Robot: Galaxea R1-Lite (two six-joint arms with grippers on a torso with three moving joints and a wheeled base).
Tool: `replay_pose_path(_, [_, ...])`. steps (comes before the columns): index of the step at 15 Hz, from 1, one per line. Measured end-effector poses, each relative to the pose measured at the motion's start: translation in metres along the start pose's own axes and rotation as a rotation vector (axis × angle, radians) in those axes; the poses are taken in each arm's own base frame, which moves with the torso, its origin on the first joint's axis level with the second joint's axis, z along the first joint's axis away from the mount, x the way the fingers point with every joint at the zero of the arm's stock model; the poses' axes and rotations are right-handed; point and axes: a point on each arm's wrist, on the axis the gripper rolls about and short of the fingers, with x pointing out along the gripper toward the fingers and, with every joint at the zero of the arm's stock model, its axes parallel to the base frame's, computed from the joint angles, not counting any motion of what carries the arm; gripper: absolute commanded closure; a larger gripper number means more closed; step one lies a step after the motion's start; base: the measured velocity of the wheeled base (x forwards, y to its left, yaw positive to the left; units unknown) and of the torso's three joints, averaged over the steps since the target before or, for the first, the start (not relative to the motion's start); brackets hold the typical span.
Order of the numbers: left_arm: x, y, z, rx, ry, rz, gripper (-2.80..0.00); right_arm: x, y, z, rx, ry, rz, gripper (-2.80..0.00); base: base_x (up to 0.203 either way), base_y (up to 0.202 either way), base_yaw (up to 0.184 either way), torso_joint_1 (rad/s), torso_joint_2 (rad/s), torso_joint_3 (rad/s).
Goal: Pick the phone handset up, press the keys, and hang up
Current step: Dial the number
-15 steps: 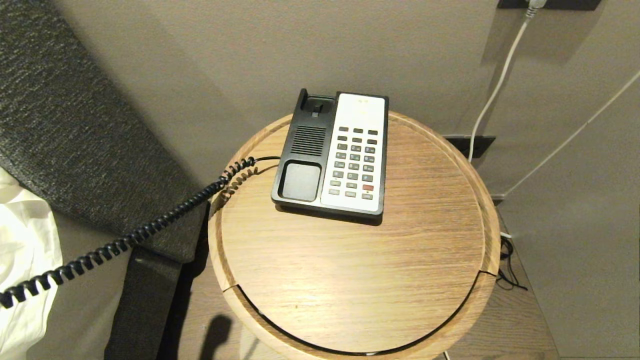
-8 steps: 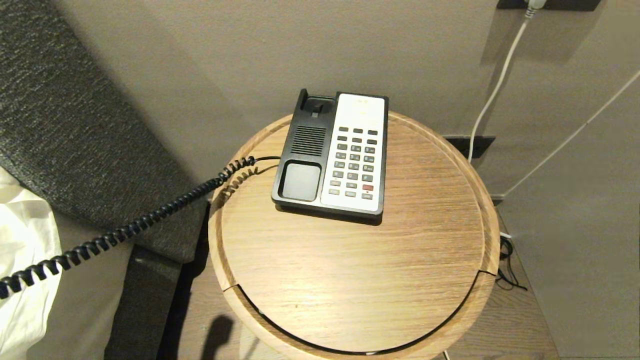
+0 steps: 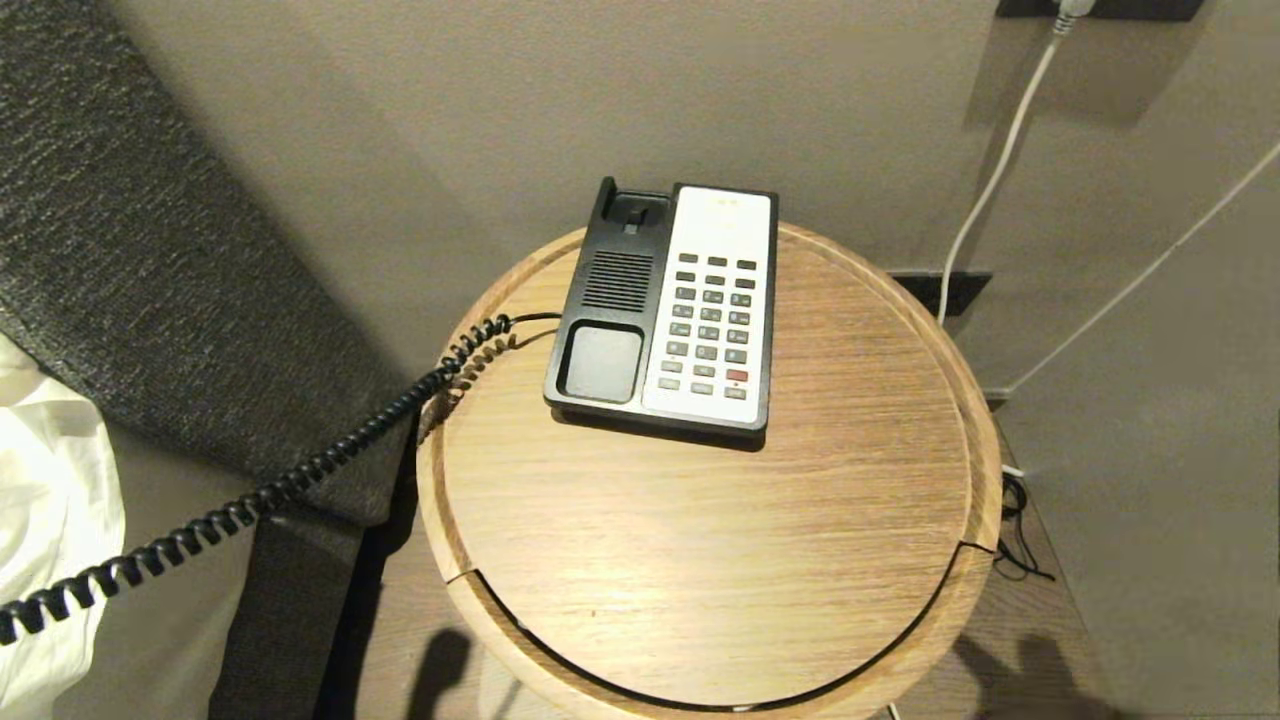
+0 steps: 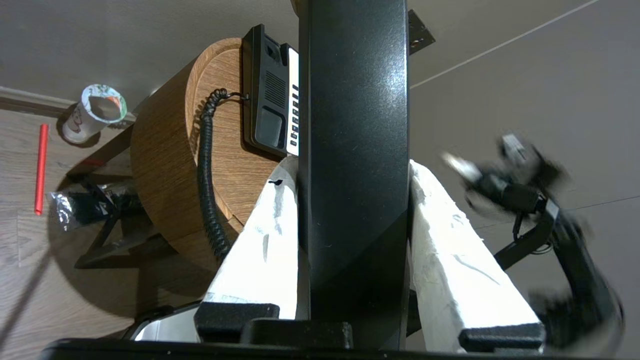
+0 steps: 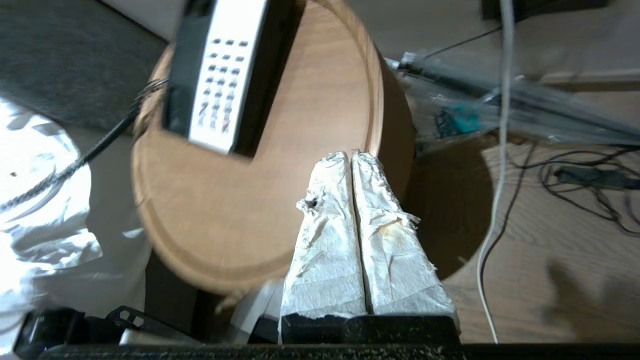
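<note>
The phone handset (image 4: pixel 352 150), glossy black, is clamped between the white-wrapped fingers of my left gripper (image 4: pixel 352 167), off to the left of the table and outside the head view. Its coiled cord (image 3: pixel 250 495) stretches from the phone base (image 3: pixel 665 305) out past the left edge. The base sits at the back of the round wooden table (image 3: pixel 700 560), its cradle empty and its keys (image 3: pixel 712 320) uncovered. My right gripper (image 5: pixel 351 156) is shut on nothing, high above the table's near right rim; the phone base (image 5: pixel 215 80) lies ahead of it. The right arm (image 4: pixel 510 185) shows blurred in the left wrist view.
A dark upholstered headboard (image 3: pixel 130 250) and white bedding (image 3: pixel 40 500) stand left of the table. A white cable (image 3: pixel 985 200) runs down the wall at the right. Loose cables (image 5: pixel 590 180) lie on the floor right of the table. A paper cup (image 4: pixel 95 112) and a red stick (image 4: pixel 41 167) lie on the floor.
The coiled cord has swayed slightly. A new shadow has appeared on the floor at the lower right of the head view. The phone base has not moved.
</note>
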Motion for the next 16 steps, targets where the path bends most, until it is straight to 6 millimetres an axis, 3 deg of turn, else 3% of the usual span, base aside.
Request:
replay_pose_path(3, [0.000, 0.000, 0.000, -0.001, -0.001, 0.001, 0.00, 0.077, -0.001, 0.022, -0.018, 0.141, 0.068, 0.00, 0.000, 0.000, 0.000, 0.000, 0.00, 0.000])
replay_pose_path(7, [0.000, 0.000, 0.000, -0.001, 0.000, 0.000, 0.00, 0.173, 0.032, 0.008, -0.067, 0.244, 0.107, 0.00, 0.000, 0.000, 0.000, 0.000, 0.00, 0.000])
replay_pose_path(9, [0.000, 0.000, 0.000, -0.001, 0.000, 0.001, 0.00, 0.209, 0.048, 0.005, -0.082, 0.211, 0.087, 0.00, 0.000, 0.000, 0.000, 0.000, 0.00, 0.000])
replay_pose_path(12, [0.000, 0.000, -0.001, -0.001, 0.001, 0.001, 0.00, 0.239, 0.070, 0.004, -0.066, 0.193, 0.097, 0.00, 0.000, 0.000, 0.000, 0.000, 0.00, 0.000])
replay_pose_path(16, [0.000, 0.001, -0.001, -0.002, -0.002, -0.001, 0.00, 0.243, 0.088, -0.006, -0.043, 0.276, 0.124, 0.00, 0.000, 0.000, 0.000, 0.000, 0.00, 0.000])
